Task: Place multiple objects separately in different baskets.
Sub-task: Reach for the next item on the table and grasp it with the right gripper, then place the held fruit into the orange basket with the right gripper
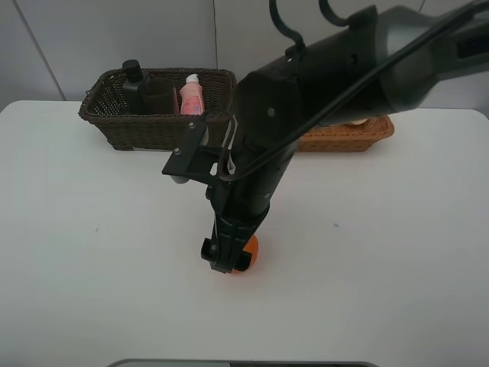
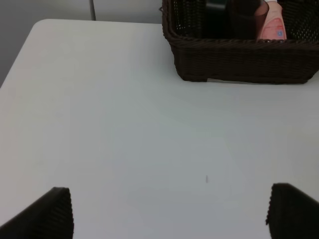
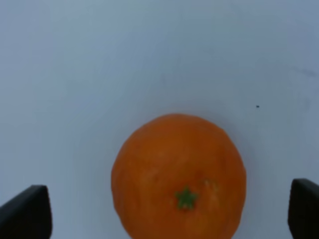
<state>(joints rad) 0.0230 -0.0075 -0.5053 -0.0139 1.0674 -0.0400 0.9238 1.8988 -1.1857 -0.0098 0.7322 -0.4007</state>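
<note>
Round orange fruit [image 3: 178,178] lay on the white table [image 1: 92,267], right gripper [image 1: 226,257] coming down above it, jaws apart, left gripper [image 2: 169,214] jaws also apart, deep dark brown wicker basket [image 1: 153,126] seen behind.

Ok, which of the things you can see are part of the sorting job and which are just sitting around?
Part of the job:
- round orange fruit, below the open right tool
- deep dark brown wicker basket
- shallow orange-tan wicker basket
- dark bottle, brown cup and pink white-capped bottle, in the dark basket

Just there:
- white table
</note>
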